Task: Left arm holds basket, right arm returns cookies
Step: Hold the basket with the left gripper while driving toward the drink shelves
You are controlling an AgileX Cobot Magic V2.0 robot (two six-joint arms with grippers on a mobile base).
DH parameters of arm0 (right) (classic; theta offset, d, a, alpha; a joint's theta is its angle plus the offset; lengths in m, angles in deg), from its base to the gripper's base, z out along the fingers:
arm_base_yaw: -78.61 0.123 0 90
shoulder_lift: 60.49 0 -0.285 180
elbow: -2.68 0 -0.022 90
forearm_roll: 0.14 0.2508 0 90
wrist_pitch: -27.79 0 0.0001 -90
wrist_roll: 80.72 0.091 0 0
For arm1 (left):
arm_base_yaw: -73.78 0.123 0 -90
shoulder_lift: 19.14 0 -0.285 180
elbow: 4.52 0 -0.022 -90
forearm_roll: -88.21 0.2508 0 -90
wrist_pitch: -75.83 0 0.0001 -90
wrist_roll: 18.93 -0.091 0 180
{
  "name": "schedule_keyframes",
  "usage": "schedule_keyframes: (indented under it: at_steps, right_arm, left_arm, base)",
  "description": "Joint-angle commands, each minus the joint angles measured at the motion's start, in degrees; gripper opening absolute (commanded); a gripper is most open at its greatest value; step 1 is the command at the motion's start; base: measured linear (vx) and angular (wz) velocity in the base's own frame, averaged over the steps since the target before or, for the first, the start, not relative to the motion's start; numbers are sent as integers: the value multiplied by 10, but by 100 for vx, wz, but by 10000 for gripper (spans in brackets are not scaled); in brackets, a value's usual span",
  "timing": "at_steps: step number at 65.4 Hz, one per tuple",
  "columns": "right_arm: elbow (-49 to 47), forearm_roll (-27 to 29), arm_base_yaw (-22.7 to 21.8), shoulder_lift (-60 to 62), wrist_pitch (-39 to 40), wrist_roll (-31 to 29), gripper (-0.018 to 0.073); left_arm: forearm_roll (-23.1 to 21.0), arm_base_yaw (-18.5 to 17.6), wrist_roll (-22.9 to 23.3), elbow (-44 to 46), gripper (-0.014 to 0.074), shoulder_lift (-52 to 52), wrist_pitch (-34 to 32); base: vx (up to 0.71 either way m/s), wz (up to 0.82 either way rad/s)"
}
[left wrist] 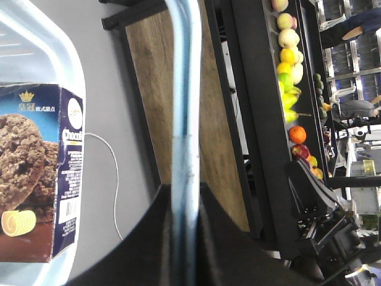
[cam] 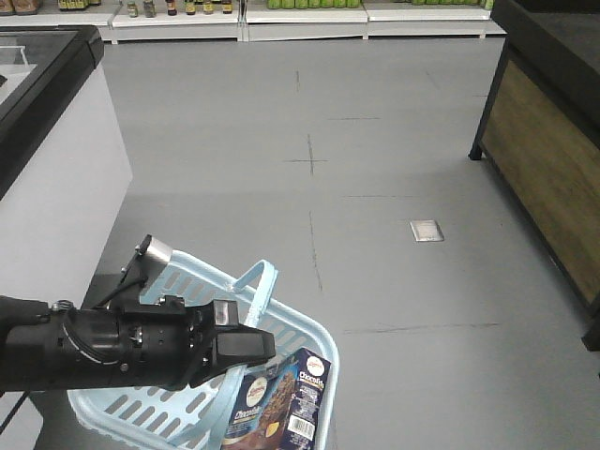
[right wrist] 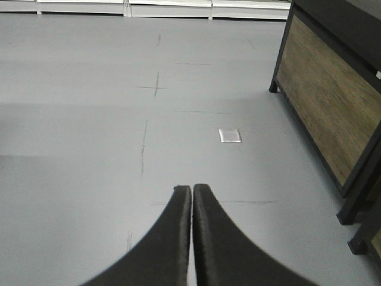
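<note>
The left claw (left wrist: 184, 193) is clamped on the handle (left wrist: 181, 89) of the basket (cam: 305, 323). The cookies (cam: 281, 398) lie inside the basket, at its near right corner. The right claw (right wrist: 191, 190) has its fingers pressed together with nothing between them, above the floor (right wrist: 89, 119).

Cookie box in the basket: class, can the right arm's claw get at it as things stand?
Probably, not directly: the cookie box lies uncovered in the open-topped basket, but the right claw is shut and faces bare floor.
</note>
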Motion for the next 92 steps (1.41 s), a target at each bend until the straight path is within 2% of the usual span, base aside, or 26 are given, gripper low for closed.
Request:
schedule_keyframes:
  at_steps: [1, 92]
  right_arm:
    - [-3, -3, 1, 3, 43, -6, -3]
    - [-3, -3, 1, 3, 43, -6, -3]
  left_arm:
    - [-53, -2, -8, 16, -8, -20, 29]
    - [-53, -2, -8, 16, -8, -20, 29]
  base:
    - [31, 2]
    - [35, 1]
